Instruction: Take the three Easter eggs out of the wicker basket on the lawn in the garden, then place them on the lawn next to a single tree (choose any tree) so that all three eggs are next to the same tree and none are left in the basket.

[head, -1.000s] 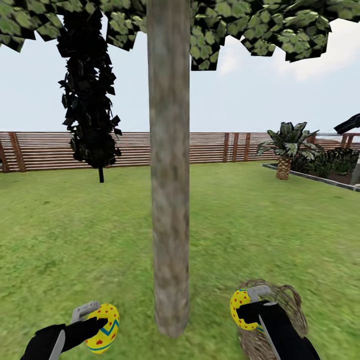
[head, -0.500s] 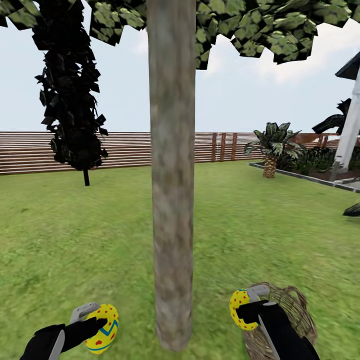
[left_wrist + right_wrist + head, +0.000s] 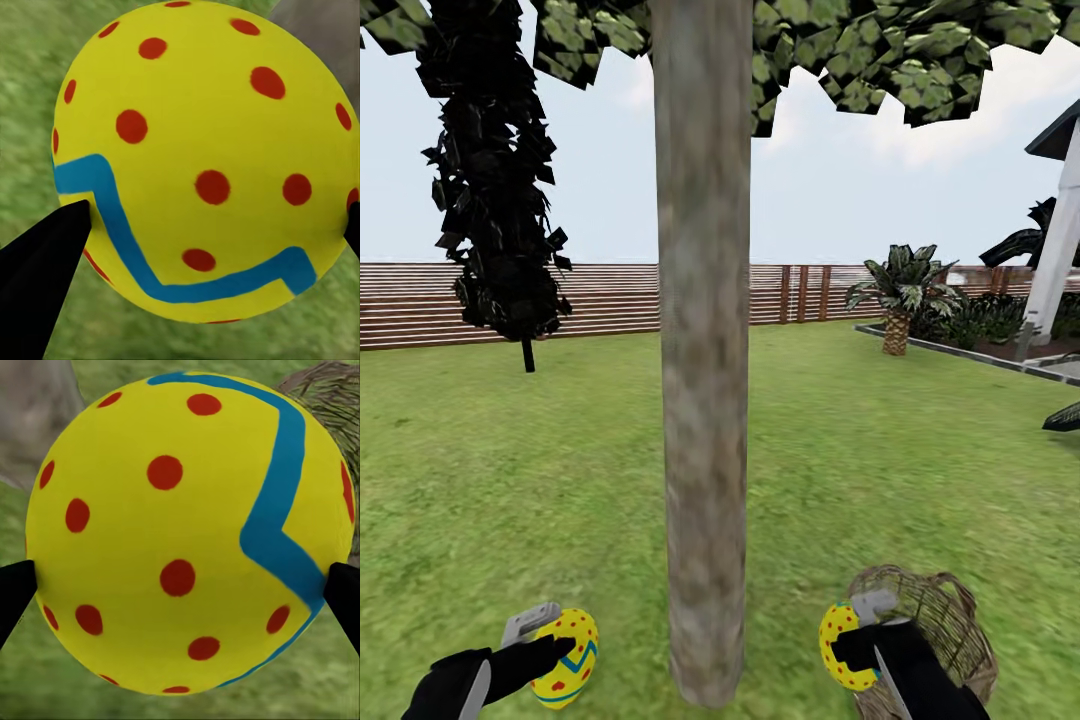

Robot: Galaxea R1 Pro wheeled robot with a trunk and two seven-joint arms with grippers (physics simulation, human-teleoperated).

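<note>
Eggs gripped — left fingers (image 3: 545, 640) hold one egg (image 3: 565, 657), right fingers (image 3: 860, 632) another egg (image 3: 838, 645), flanking tree (image 3: 703, 400).

I see the lawn (image 3: 510, 470) running flat back to the fence (image 3: 420, 300) along its far edge. On it stand the tree (image 3: 703, 400), the wicker basket (image 3: 940, 620) just beside the trunk's foot, and a black-leaved tree (image 3: 495, 200) toward the far edge.

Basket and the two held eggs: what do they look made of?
The small round brown wicker basket looks like woven wicker: open weave of thin brown strands. The yellow red-dotted egg in the left pincer and the one in the right pincer look smooth, matte, painted; plastic or shell, unclear.
</note>
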